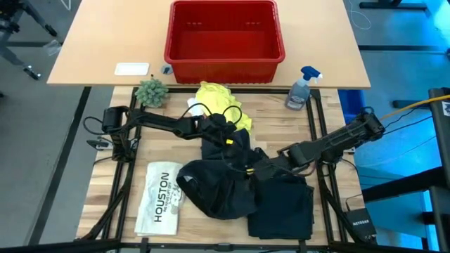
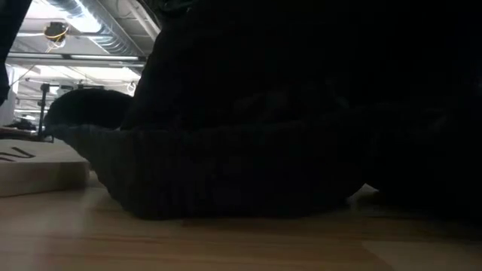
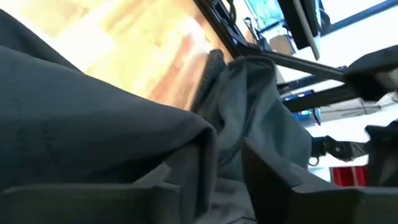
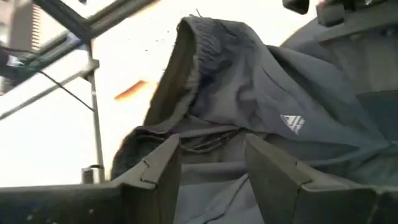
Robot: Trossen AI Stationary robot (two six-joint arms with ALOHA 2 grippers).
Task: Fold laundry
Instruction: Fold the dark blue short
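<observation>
Seen from above, a light wooden slatted table point(image 1: 126, 176) holds a pile of laundry. At the near left lies a flat white item printed "HOUSTON" point(image 1: 160, 197), not part of the folding. Just right of it, large black soft trousers point(image 1: 232, 186) sprawl across the near middle of the table, bunched into a rounded heap on the left and lying flatter toward the near right. Beyond them, at the far middle, sits a crumpled bright yellow T-shirt point(image 1: 221, 102), with a small white cloth point(image 1: 195, 107) at its left edge. A red plastic basket point(image 1: 223, 31) stands farther back on a second tabletop, and a clear spray bottle point(image 1: 301, 88) stands at the far right.

The left gripper point(image 1: 226, 138) reaches in from the left over the far end of the trousers; its wrist view shows dark fabric between its fingers point(image 3: 273, 180), which stand apart, though whether they pinch the cloth cannot be told. The right gripper point(image 1: 261, 169) reaches in from the right at the middle of the trousers, fingers point(image 4: 277, 171) apart with fabric lying between them.

To fold well, each gripper likely needs a firm pinch on one edge, then a lift and outward pull together so the heap spreads flat before any crease is made
</observation>
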